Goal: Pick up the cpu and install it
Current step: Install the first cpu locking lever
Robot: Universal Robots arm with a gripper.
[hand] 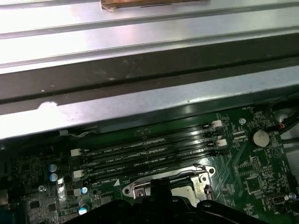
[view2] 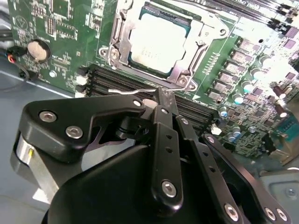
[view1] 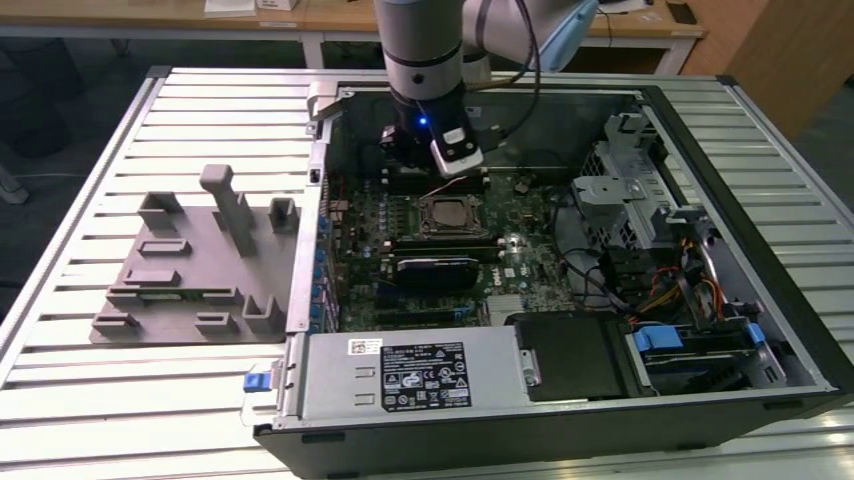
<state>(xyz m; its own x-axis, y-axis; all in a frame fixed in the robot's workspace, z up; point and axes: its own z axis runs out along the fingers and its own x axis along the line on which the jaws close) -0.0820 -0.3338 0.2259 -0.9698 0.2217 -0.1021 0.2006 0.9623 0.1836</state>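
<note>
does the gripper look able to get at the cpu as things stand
Probably yes: the gripper hangs close beside the cpu, whose silver top lies bare in the socket frame, nothing between them.

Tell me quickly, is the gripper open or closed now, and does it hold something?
Gripper: closed, holding nothing; the cpu lies in the socket.

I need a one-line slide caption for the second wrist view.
The cpu lies in the motherboard socket, with the gripper close beside that socket.
</note>
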